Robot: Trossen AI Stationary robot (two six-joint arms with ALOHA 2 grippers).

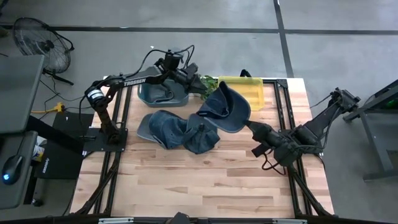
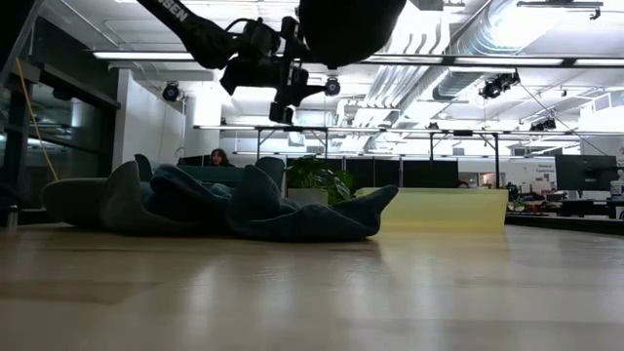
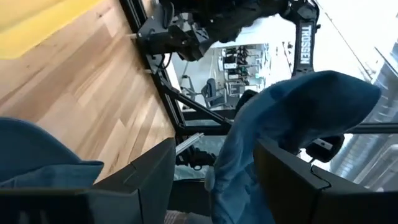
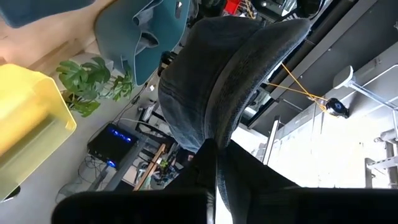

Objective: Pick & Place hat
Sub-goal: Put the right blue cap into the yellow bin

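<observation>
My right gripper (image 1: pixel 250 126) is shut on a blue denim hat (image 1: pixel 224 106) and holds it in the air over the table's far middle. In the low view the hat (image 2: pixel 351 29) shows high above the table. My left gripper (image 1: pixel 198 83) reaches in from the far left, open. Its fingers (image 3: pixel 149 180) are near the hat's hanging edge (image 3: pixel 239 168). A pile of more denim hats (image 1: pixel 180 130) lies on the table below. My right gripper pinches the hat's edge nearest the right arm (image 4: pixel 214 134) between its two shut fingers, coming nearly level from the table's right side. The hat is lifted clear and stretches away from the fingers. Whether my left gripper's open fingers touch the hat's cloth I cannot tell.
A grey-blue bin (image 1: pixel 163 93) sits at the far left under the left arm. A yellow bin (image 1: pixel 245 90) stands at the far edge behind the lifted hat, with a green plant (image 1: pixel 208 81) beside it. Bare wood stretches along the near half (image 1: pixel 205 186).
</observation>
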